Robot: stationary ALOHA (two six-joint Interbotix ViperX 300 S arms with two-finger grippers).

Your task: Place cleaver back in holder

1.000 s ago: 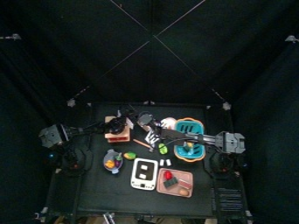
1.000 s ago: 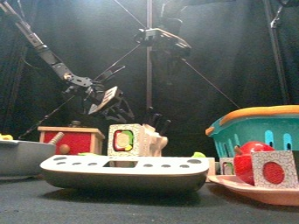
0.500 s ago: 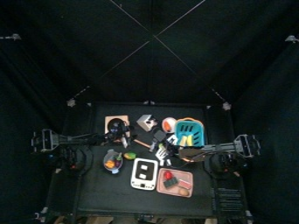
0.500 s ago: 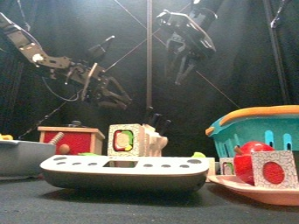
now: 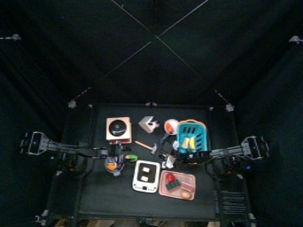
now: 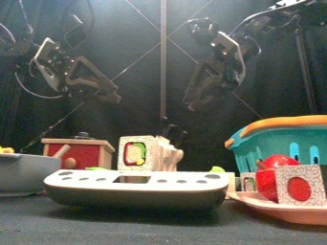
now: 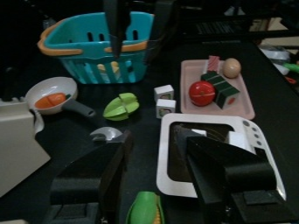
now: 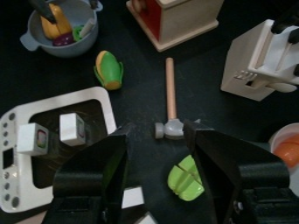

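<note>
Both claws spread wide, both empty, both up off the table. Left gripper (image 6: 79, 81) hangs high at the left side in the front view, touching nothing; its wrist view shows the two jaws parted over a white tray (image 7: 222, 162) with a dark middle. Right gripper (image 6: 211, 81) hangs tilted above the table's centre-right, nothing between the jaws.

Holder (image 8: 271, 55): grey-white block, stands on the table near the orange box (image 8: 181, 19); from above it sits at the table's back middle (image 5: 148, 123), just right of the orange box (image 5: 117, 128). Dark handles stick out of its top.

Below the right claw a hammer (image 8: 170, 96) lies flat, wooden handle pointing toward the orange box. Blue basket (image 7: 100, 45) stands at the right rear. Cleaver can't be picked out clearly.
</note>
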